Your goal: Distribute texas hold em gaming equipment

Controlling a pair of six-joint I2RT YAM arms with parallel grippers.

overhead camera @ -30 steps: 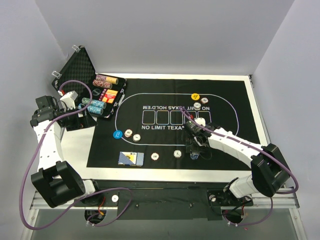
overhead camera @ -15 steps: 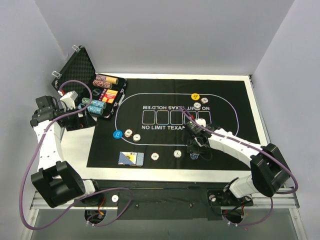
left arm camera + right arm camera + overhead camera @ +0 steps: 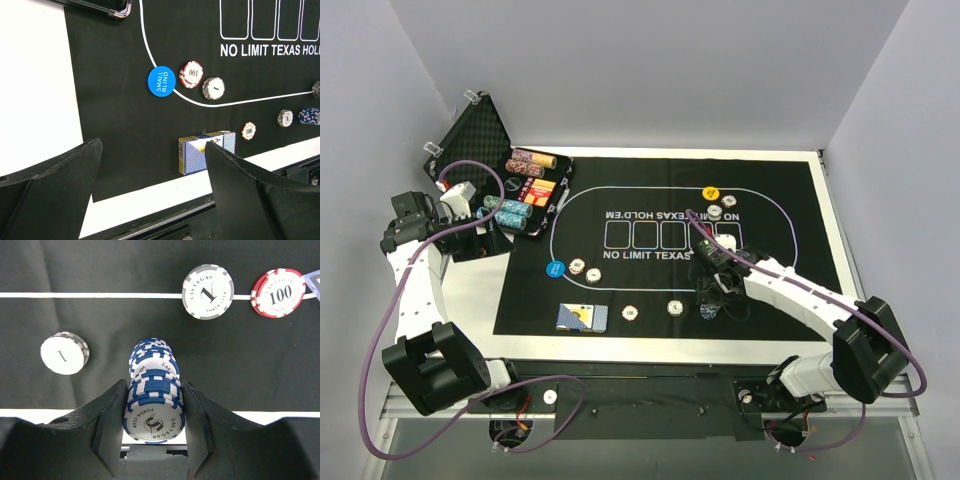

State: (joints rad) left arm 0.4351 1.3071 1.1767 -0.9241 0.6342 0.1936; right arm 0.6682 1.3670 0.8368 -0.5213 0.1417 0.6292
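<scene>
The right gripper [image 3: 154,386] is clenched on a stack of blue-and-white chips [image 3: 152,407]. Its two fingers [image 3: 112,415] press against the stack's opposite sides, and the chips in the stack sit slightly offset from one another. From above, this gripper [image 3: 710,300] is low over the near right part of the black felt mat [image 3: 790,290], just inside the mat's near edge.

Just beyond the stack, a grey-and-white 1 chip [image 3: 207,291] and a red-and-white 100 chip [image 3: 278,292] lie flat on the mat's white oval line, side by side but apart. Another grey 1 chip [image 3: 64,354] lies alone to the other side of the stack.

The left gripper [image 3: 154,145] is released, jaws spread wide with nothing between them. It hangs over the left part of the table [image 3: 460,290], near the open black case [image 3: 485,150]. Below it, a pack of blue-backed cards [image 3: 206,150] rests near the mat's near edge. Further in, the blue small blind button [image 3: 161,82] sits on the oval line, with a red 100 chip [image 3: 191,74] touching or almost touching it and a grey chip [image 3: 213,88] just beside that.

A yellow button [image 3: 710,193] lies at the far right curve of the oval, with two chips [image 3: 715,211] close to it.
</scene>
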